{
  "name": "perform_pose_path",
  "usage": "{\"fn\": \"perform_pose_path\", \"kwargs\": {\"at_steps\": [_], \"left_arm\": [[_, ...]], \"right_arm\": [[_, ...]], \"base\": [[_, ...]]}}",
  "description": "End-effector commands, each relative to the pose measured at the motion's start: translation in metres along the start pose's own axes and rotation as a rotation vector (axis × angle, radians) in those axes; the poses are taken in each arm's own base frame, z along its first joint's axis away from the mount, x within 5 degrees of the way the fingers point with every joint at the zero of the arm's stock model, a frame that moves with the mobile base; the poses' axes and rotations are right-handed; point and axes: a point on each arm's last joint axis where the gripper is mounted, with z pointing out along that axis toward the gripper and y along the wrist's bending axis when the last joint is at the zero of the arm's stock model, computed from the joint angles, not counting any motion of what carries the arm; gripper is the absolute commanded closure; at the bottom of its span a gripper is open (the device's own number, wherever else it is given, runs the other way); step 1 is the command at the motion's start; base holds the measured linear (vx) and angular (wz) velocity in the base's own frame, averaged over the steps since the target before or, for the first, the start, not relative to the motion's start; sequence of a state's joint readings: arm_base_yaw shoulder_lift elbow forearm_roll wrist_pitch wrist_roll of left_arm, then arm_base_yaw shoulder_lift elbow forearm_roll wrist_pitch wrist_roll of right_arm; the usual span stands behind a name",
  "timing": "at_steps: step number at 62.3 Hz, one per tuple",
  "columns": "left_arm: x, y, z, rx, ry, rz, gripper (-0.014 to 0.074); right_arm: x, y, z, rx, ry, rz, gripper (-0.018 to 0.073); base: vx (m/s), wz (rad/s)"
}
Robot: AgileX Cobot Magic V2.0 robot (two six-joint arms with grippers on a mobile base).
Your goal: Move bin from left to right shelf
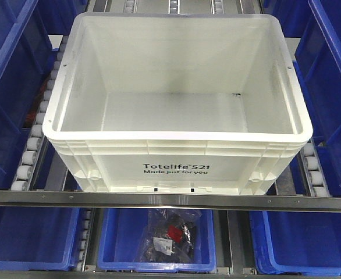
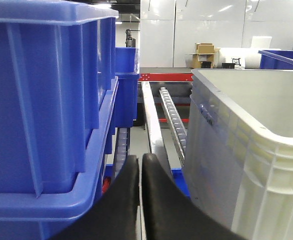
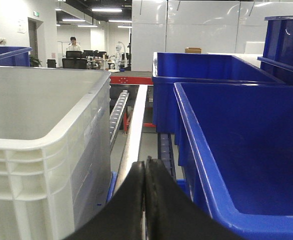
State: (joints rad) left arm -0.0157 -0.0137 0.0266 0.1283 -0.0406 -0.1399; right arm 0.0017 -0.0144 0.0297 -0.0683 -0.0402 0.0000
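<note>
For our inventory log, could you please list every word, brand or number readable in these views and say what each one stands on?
"Totelife 521": black print on the white bin, front side.
"Made just for you": smaller print directly beneath, same side.
In the lower blue bin, red label on the bag: too small to read.
Right wrist view, small sign on the far wall: unreadable.

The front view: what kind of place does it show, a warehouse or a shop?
Probably a warehouse or a logistics test hall: the white bin sits on roller-track shelving, with blue bins beside and below it.
</note>
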Motion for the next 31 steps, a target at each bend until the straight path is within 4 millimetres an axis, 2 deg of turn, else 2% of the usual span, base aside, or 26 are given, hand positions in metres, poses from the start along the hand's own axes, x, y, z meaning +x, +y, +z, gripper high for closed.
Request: {"fn": "perform_pose_path", "kwargs": {"at_steps": [1,31], "left_arm": [[-0.015,-0.001,-0.0016,0.01,-0.107,-0.01,0.0594],[-0.015,-0.001,-0.0016,0.01,-0.107,-0.01,0.0594]], "right_arm": [[-0.0045,0.0,-0.0009,0.003,-0.078,-0.006,0.0568],[-0.0045,0.0,-0.0009,0.003,-0.078,-0.006,0.0568]], "base": [[0.0,0.0],[0.0,-0.01]]}}
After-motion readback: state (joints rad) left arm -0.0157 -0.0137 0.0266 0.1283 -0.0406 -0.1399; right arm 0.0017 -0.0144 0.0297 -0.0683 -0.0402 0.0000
